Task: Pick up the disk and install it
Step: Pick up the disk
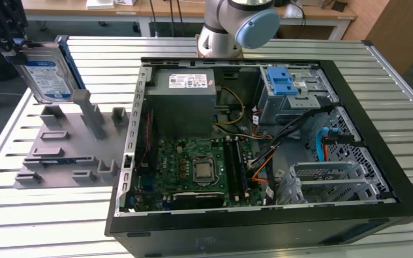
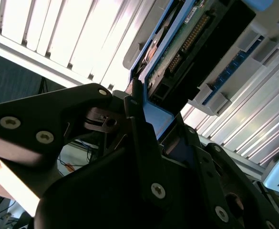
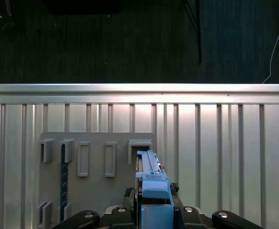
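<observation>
The disk (image 1: 45, 77) stands on edge at the exterior view's far left, its blue-and-white label facing the camera and blue rails along its sides. My gripper (image 1: 11, 44) grips it from above, over the grey slotted holder (image 1: 63, 153). In the first wrist view the disk's blue rail (image 3: 151, 177) runs out from between my gripper's (image 3: 153, 210) fingers, above the holder (image 3: 96, 162). The second wrist view shows the disk's underside and connector (image 2: 196, 43) with my gripper (image 2: 149, 117) shut on its blue end. I cannot tell whether the disk still touches the holder.
An open black computer case (image 1: 389, 177) lies to the right of the holder, with a grey power supply (image 1: 185, 94), a motherboard (image 1: 199, 169) and a metal drive cage with blue tabs (image 1: 289, 86). The arm's base (image 1: 228, 29) stands behind the case on the slatted table (image 1: 41, 226).
</observation>
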Controlling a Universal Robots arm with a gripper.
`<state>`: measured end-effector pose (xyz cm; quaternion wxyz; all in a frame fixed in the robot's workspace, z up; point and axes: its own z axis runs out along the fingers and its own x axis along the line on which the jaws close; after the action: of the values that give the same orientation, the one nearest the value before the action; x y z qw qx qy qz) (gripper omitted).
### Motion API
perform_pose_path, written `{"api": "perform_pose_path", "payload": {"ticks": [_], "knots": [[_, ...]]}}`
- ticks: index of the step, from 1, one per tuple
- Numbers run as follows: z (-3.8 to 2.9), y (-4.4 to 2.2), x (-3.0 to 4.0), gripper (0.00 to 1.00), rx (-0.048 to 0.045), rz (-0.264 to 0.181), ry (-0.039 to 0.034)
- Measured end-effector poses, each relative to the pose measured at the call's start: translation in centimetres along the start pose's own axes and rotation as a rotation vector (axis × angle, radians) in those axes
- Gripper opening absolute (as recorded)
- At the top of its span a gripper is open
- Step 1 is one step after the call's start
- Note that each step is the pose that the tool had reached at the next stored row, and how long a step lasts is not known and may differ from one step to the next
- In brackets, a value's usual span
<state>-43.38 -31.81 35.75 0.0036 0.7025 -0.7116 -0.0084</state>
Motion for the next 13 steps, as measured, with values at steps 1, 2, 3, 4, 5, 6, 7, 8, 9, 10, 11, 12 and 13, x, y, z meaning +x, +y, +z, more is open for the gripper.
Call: {"api": "perform_pose_path", "payload": {"ticks": [1,2,3,4,5,6,7,8,9,10,11,12,13], "knots": [[-0.02,0.0,0.0,0.36,0.0,0.0,0.0],[-0.04,0.0,0.0,0.36,0.0,0.0,0.0],[-0.06,0.0,0.0,0.36,0.0,0.0,0.0],[-0.08,0.0,0.0,0.36,0.0,0.0,0.0],[-0.1,0.0,-0.01,0.36,0.0,0.0,0.0],[-0.12,0.0,-0.01,0.36,0.0,0.0,0.0],[-0.14,0.0,-0.01,0.36,0.0,0.0,0.0],[-0.16,0.0,-0.01,0.36,0.0,0.0,0.0],[-0.18,0.0,-0.01,0.36,0.0,0.0,0.0],[-0.2,0.01,-0.01,0.36,0.0,0.0,0.0],[-0.22,0.0,-0.01,0.36,0.0,0.0,0.0],[-0.23,0.0,-0.01,0.36,0.0,0.0,0.0],[-0.26,0.0,-0.01,0.36,0.0,0.0,0.0]]}}
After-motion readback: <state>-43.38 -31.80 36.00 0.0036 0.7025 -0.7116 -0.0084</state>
